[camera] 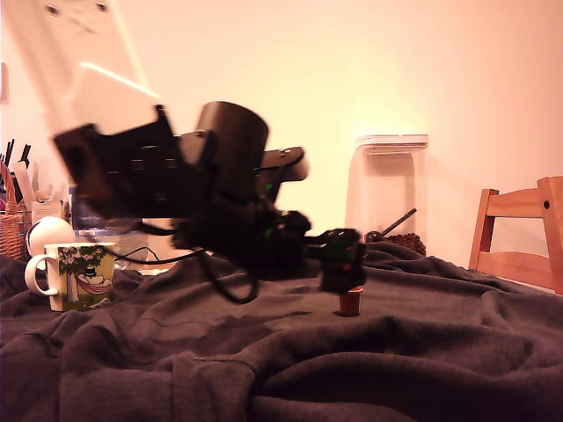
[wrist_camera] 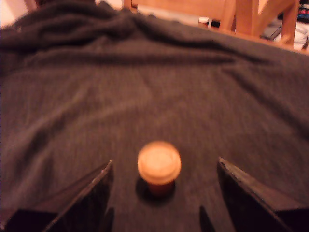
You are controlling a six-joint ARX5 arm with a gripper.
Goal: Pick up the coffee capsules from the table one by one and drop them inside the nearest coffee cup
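**Jaws spread around one capsule**

From the exterior view I see the gripper (camera: pixel 345 268) blurred and low over the table (camera: pixel 264 369), its tip just above a capsule (camera: pixel 350 301) that stands on the cloth, well in from the edges. That view doesn't show me clearly how far the jaws are open. The wrist view does: both fingers (wrist_camera: pixel 87 198) are spread wide, with the capsule (wrist_camera: pixel 159 166) between them and clear cloth on each side, so nothing is gripped. I see its pale flat rim on top and the darker body below, resting on the fabric.

The cup (camera: pixel 79 276) shows only in the exterior view, toward the table's edge at the exterior view's left, well apart from the capsule, its handle toward that edge. A clear canister (camera: pixel 387 192) stands behind the capsule, and a wooden chair (camera: pixel 519 233) sits at the exterior view's right. In the wrist view I can see chair rails (wrist_camera: pixel 241 14) beyond the table's far edge.
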